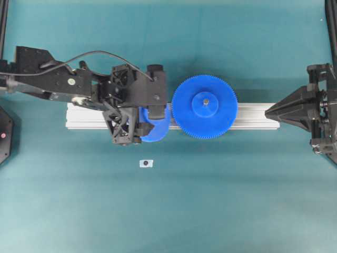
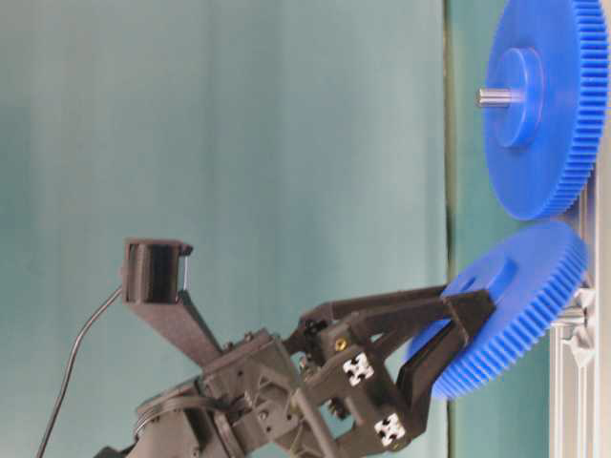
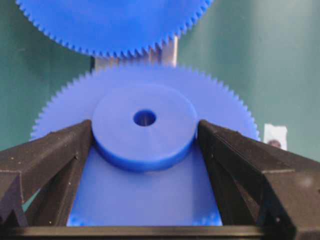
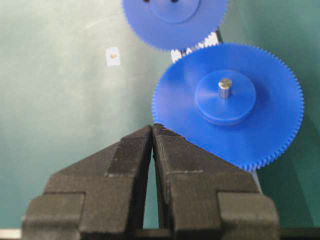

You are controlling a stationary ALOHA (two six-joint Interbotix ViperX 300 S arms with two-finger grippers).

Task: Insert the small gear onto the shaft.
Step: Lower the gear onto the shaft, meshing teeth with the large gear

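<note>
The left hand (image 3: 145, 145) grips the small gear (image 3: 145, 125) by its raised hub, one finger each side — plain only in the left wrist view. From table level the gear (image 2: 516, 305) sits tilted against the aluminium rail (image 2: 573, 382), just beside the larger gear (image 1: 205, 107). The right hand (image 4: 152, 131) is closed on nothing, hanging over the rail's far end.

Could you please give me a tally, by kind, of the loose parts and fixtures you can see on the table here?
Blue plastic toothed gears: 2, a smaller one with a centre hole and a larger one on a metal pin
Silver aluminium extrusion rails: 1
Small white tags with a black dot: 1
Total: 4
</note>
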